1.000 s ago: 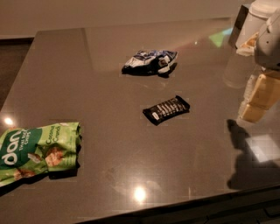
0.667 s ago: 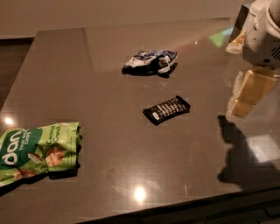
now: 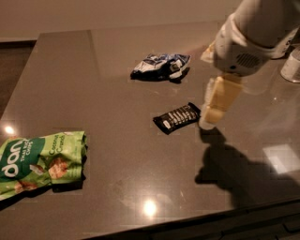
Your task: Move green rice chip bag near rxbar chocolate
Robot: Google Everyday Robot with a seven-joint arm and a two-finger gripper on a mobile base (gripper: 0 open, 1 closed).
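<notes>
Tool (image 3: 209, 117) hangs just beside rxbar chocolate (image 3: 178, 117), wide open; green rice chip bag (image 3: 40, 164) well apart across bench (image 3: 117, 65), so best to cross clear above the bar and take the bag from above

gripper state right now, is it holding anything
Gripper: wide open; nothing seen in it. It hangs just beside the rxbar chocolate, far from the green rice chip bag.

A dark, glossy table (image 3: 117, 61) fills the frame. A pale wall (image 3: 93, 14) runs along the top; dark floor (image 3: 9, 65) shows upper left. A lamp reflection (image 3: 150, 207) sits lower centre. The gripper (image 3: 209, 117) hangs right of centre.
</notes>
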